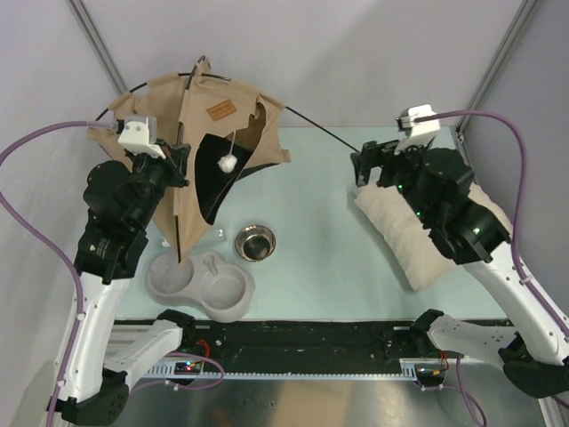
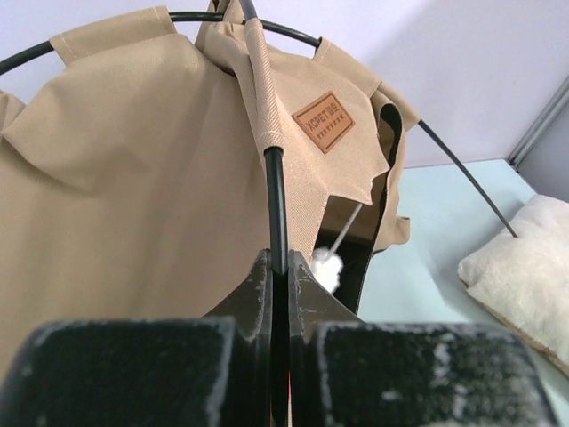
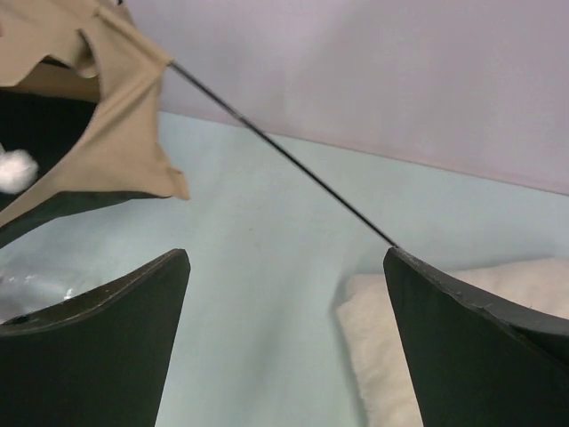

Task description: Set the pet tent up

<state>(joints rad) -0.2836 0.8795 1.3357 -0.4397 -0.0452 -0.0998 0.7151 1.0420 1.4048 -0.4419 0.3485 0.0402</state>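
Observation:
The tan pet tent (image 1: 191, 124) is partly raised at the back left, black lining and white pompom (image 1: 226, 163) showing, brown label (image 1: 220, 109) on top. My left gripper (image 1: 176, 158) is shut on a thin black pole (image 2: 276, 205) of the tent, at the tent's left front. The tent fabric (image 2: 133, 169), label (image 2: 324, 121) and pompom (image 2: 327, 267) fill the left wrist view. Another black pole (image 1: 320, 129) runs right from the tent to my open right gripper (image 1: 364, 160); its tip meets the right finger (image 3: 462, 329). The pole (image 3: 284, 151) and tent corner (image 3: 124, 133) show there.
A cream fluffy pillow (image 1: 418, 236) lies under the right arm at the right. A grey double pet bowl (image 1: 200, 285) sits at the front left, with a loose steel bowl (image 1: 255, 242) beside it. Walls close the back and sides.

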